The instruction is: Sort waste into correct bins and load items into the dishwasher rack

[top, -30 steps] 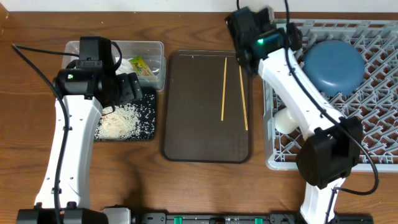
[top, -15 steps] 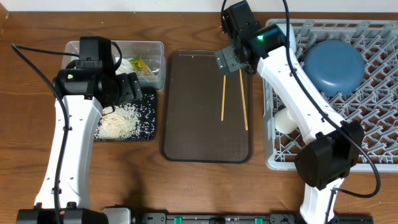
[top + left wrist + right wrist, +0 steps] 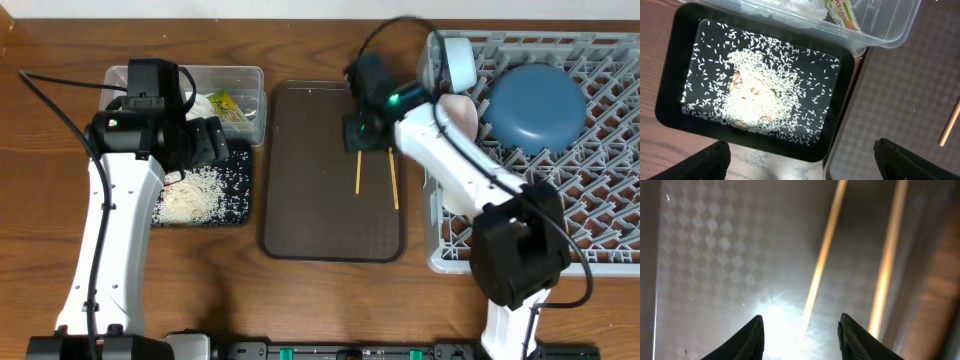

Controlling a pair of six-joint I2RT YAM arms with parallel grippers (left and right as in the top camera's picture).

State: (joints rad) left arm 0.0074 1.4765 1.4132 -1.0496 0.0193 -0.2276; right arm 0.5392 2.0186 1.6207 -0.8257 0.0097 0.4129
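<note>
Two thin wooden chopsticks lie on the brown serving tray. My right gripper hangs low over the left one's far end, open. In the right wrist view that chopstick runs between the dark fingertips without touching them; the other chopstick lies to the right. My left gripper stands open above the black tray of rice grains. The clear tub holds tissue and a snack wrapper. The grey dishwasher rack carries the dark-blue bowl and a white cup.
A pale small bowl sits in the rack under the cup, and another white piece shows beside my right arm. The wooden table surrounds the trays. The clear tub borders the black tray's far side.
My right gripper swung from the rack's back left corner down onto the brown tray, over the left chopstick, and its jaws have narrowed. The left arm has not moved.
</note>
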